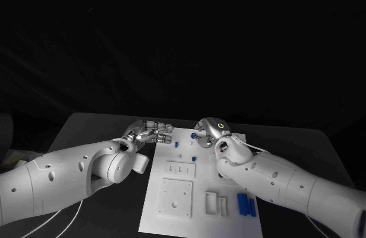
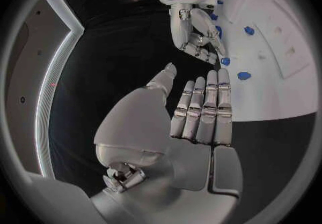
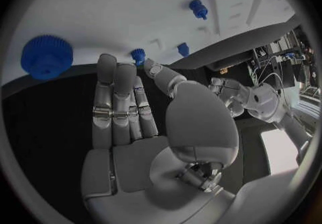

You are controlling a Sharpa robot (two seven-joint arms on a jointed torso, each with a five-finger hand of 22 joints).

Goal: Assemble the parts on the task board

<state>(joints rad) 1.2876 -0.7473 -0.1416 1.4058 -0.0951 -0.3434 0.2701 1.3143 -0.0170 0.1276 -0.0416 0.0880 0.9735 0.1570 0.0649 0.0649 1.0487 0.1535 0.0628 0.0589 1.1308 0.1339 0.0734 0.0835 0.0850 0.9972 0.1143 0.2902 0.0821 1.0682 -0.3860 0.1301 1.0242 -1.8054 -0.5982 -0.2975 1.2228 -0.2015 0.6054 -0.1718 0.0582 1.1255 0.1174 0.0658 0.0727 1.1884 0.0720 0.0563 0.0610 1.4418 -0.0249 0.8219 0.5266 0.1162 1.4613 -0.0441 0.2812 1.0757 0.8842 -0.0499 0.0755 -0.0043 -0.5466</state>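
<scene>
The white task board [image 1: 200, 195] is lying at the table's centre, its long axis running from 6 toward 12 o'clock. Two blue cylindrical parts [image 1: 245, 204] are lying side by side at the board's 4 o'clock corner, pointing along that same axis. The left hand [image 1: 149, 132] is hovering at the board's 11 o'clock corner, fingers straight, released, holding nothing. The right hand [image 1: 211, 134] is hanging over the far edge near 12 o'clock, fingers extended and empty, beside a blue gear [image 3: 45, 57].
</scene>
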